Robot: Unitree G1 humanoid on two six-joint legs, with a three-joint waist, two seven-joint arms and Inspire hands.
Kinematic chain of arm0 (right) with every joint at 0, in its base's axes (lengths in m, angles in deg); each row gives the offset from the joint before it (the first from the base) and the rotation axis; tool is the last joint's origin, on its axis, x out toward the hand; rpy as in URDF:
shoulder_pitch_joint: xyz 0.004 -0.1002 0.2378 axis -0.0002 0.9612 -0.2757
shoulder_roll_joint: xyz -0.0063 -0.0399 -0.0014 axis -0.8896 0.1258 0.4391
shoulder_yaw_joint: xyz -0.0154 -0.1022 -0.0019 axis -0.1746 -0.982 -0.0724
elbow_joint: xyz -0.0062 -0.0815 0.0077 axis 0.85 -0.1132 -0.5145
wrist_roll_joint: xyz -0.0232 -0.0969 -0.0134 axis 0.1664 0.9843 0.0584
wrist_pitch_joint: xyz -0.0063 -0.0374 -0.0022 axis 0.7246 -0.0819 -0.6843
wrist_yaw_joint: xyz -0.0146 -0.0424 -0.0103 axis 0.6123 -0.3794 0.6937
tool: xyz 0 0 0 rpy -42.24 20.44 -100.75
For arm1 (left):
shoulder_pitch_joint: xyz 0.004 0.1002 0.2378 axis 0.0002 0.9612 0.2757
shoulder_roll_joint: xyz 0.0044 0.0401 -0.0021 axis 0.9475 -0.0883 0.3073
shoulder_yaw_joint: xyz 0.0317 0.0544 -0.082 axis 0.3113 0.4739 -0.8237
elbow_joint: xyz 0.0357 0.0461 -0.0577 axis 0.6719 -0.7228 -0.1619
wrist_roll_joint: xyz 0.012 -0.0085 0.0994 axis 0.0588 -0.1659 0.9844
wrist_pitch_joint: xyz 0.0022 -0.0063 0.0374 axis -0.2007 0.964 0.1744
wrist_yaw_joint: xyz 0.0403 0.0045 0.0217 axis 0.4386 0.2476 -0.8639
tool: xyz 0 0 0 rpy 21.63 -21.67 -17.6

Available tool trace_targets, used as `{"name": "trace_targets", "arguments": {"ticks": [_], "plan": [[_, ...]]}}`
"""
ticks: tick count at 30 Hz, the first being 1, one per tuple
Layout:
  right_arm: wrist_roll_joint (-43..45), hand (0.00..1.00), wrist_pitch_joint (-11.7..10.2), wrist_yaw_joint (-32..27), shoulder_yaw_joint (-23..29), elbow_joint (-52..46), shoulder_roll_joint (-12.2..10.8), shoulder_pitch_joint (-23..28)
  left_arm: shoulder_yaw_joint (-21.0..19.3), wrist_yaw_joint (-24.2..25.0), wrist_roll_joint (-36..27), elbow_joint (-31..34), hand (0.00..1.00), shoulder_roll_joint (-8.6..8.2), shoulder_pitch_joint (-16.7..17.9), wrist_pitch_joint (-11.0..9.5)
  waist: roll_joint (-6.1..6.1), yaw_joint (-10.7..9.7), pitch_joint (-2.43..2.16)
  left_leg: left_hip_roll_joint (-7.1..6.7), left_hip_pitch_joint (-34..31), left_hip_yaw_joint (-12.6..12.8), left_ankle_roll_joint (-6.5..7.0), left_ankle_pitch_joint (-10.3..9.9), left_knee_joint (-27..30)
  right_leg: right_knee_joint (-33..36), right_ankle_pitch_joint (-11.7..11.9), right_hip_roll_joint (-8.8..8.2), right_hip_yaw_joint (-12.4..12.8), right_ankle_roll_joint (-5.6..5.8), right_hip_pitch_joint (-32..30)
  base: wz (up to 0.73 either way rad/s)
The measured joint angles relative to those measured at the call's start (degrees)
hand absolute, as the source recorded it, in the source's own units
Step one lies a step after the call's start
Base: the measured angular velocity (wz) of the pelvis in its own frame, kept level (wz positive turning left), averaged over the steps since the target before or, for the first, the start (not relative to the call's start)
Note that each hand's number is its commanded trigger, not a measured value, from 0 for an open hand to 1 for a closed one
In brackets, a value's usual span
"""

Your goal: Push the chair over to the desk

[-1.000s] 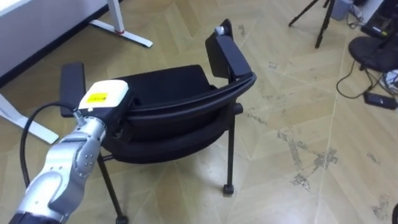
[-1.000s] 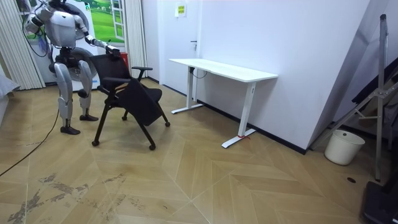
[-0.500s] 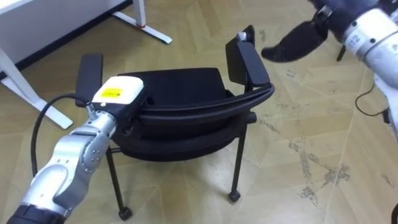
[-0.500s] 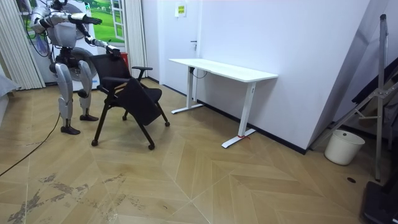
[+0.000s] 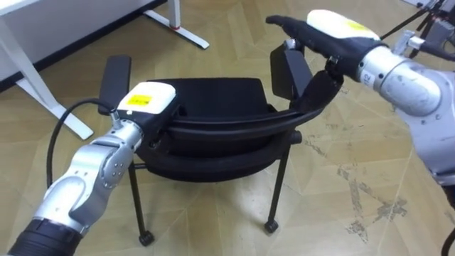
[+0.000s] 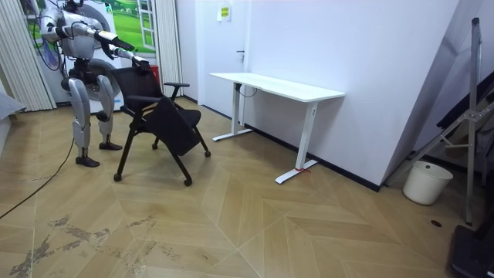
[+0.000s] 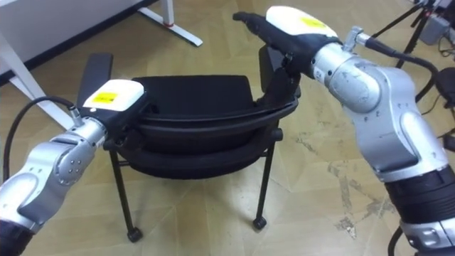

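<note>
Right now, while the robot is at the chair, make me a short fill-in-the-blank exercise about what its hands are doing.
1. The left hand rests on the top edge of the black chair's ____.
2. The right hand hangs above the chair's right armrest with its fingers ____.
3. In the room view, beyond the chair and against the wall, stands a ____ desk.

Missing words: backrest; straight; white

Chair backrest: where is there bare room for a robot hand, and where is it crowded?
Free: the backrest rim between left robot hand and right robot hand, and the bare seat. Crowded: both ends, by left armrest and right armrest.
</note>
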Motion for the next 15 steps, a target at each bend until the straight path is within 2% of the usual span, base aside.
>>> {"name": "trace_targets", "arguments": {"ticks": [8, 13, 15], "plan": [[2.9, 0.0, 0.06, 3.68, -0.56, -0.05, -0.45, 0.01, 0.27, 0.01, -0.02, 0.12, 1.0, 0.0, -0.41, -0.4, 0.0, 0.43, -0.01, 0.02, -0.46, -0.11, -0.03, 0.01, 0.11, 0.0, 0.0, 0.0, -0.16, -0.01, -0.36, 0.0], [6.05, 0.0, 0.1, 7.46, -1.81, -0.33, -3.66, 0.06, 0.3, 0.2, -0.07, 0.13, 1.0, 0.01, -0.43, -0.34, 0.08, 0.46, -0.06, 0.08, -0.51, -0.11, -0.03, 0.01, 0.32, 0.04, 0.02, 0.01, -0.16, -0.03, -0.36, 0.0], [6.22, 0.0, 0.03, 8.84, -2.72, -0.48, -3.92, 0.19, 0.3, 0.26, -0.04, 0.16, 1.0, 0.02, -0.46, -0.34, 0.12, 0.43, -0.08, 0.08, -0.65, -0.22, -0.03, 0.01, 0.37, 0.04, 0.04, 0.01, -0.16, -0.06, -0.35, 0.0]]}}
